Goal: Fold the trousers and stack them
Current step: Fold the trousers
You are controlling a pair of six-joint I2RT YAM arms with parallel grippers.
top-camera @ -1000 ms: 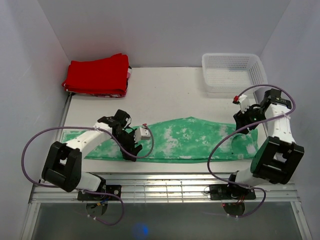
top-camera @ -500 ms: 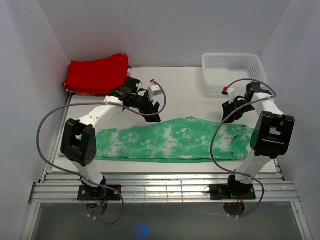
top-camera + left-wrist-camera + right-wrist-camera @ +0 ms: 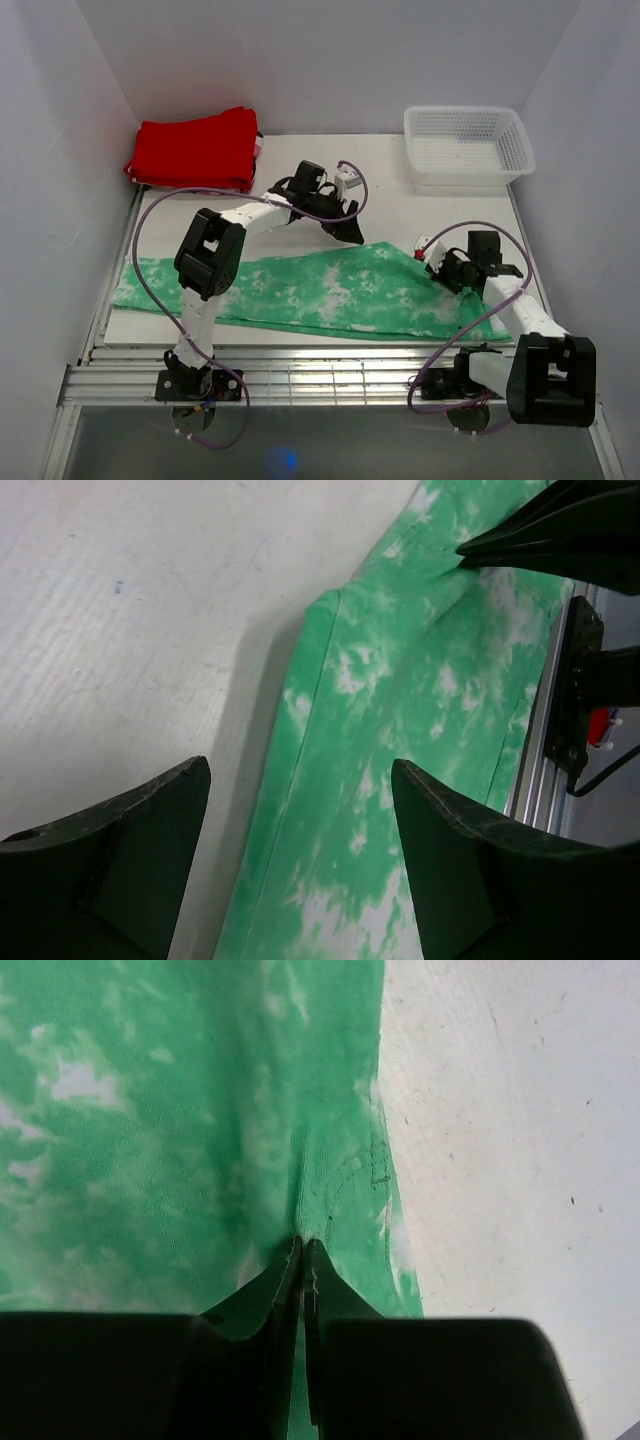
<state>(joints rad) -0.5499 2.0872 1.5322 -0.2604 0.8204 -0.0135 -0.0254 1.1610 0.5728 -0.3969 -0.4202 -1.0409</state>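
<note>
Clamps the right gripper (image 3: 302, 1245) tight on a ridge of the trousers (image 3: 330, 290) by their edge and holds the left gripper (image 3: 298, 770) wide, cloth edge beyond its jaws.

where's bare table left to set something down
Barest: the table at the back, between the basket and the red garment. A smaller patch lies left, between the red garment and the trousers. Crowded: the middle, where the open left end effector hovers at the trousers' far edge, and the right end, where the right end effector pinches the fabric.
</note>
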